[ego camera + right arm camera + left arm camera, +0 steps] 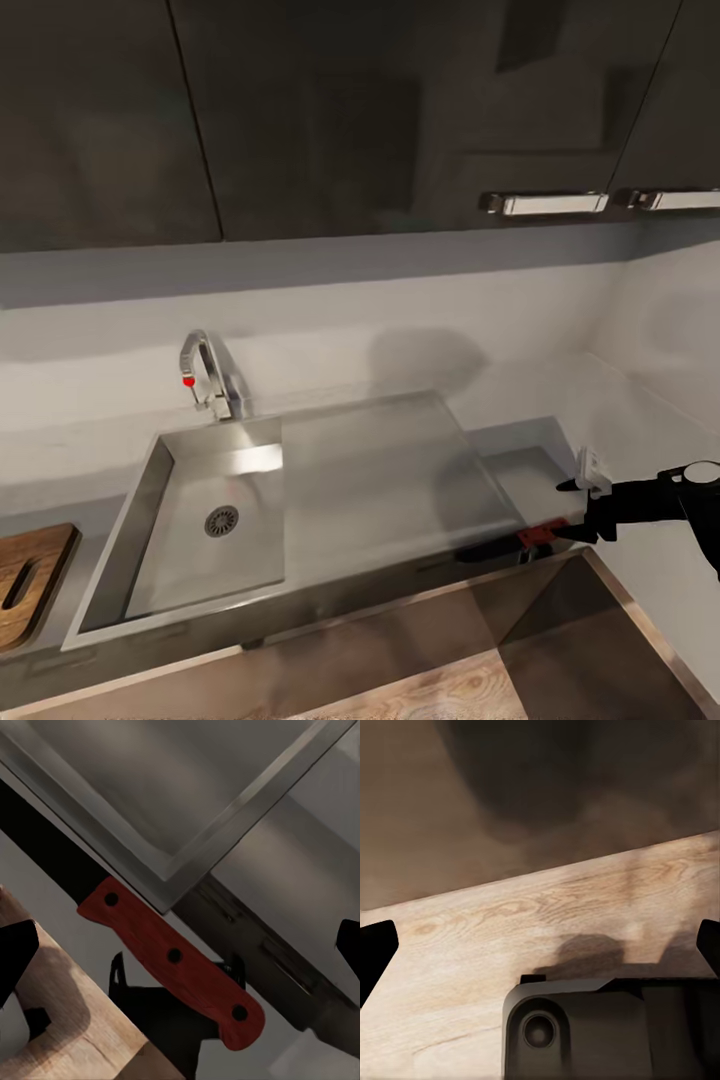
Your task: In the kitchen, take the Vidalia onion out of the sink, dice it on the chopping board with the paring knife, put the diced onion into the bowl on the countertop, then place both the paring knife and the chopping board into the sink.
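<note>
Grey countertop (pixel 520 455), steel sink (pixel 215 520), knife at the front edge.
Right gripper (pixel 567 512) hovers over the red-handled paring knife (pixel 174 958), fingers spread wide and holding nothing, likely lining up a grasp; the chopping board (pixel 28 580) lies left of the basin. Left gripper's (pixel 540 945) fingers also spread, empty. No legible writing anywhere.

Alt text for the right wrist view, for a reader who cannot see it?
A paring knife with a red three-rivet handle lies diagonally, its dark blade running along the steel sink drainboard's edge. The right gripper's black fingertips sit wide apart at the frame's sides.
</note>
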Motion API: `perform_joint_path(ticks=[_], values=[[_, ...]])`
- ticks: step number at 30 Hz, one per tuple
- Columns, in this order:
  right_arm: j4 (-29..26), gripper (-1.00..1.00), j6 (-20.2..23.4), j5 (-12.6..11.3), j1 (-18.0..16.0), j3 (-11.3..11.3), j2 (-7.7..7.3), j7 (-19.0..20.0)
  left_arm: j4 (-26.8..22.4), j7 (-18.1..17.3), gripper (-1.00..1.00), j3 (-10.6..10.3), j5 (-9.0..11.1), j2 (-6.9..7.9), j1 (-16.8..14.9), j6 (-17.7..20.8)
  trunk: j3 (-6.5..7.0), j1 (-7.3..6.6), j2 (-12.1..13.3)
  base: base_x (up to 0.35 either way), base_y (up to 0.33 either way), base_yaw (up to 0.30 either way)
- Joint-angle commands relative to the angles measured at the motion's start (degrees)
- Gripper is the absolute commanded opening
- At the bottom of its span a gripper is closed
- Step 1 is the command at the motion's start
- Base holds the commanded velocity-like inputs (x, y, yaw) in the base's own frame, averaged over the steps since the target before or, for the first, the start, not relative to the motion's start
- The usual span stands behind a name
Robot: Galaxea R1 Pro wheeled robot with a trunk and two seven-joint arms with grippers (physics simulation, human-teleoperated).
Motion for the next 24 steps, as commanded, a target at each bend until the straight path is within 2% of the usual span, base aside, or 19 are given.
perform_joint_path(ticks=[1, 24], values=[[0.1, 1.0, 0.5, 0.2, 0.0, -0.1, 0.02, 0.3, -0.1, 0.5, 1.0, -0.5, 0.4, 0.08, 0.0, -0.1, -0.2, 0.03, -0.1, 0.0, 0.0, 0.0], [1.0, 1.0, 0.4, 0.3, 0.0, -0.1, 0.03, -0.5, 0.0, 0.5, 1.0, -0.5, 0.4, 0.08, 0.0, -0.1, -2.35, 0.03, -0.1, 0.0, 0.0, 0.0]])
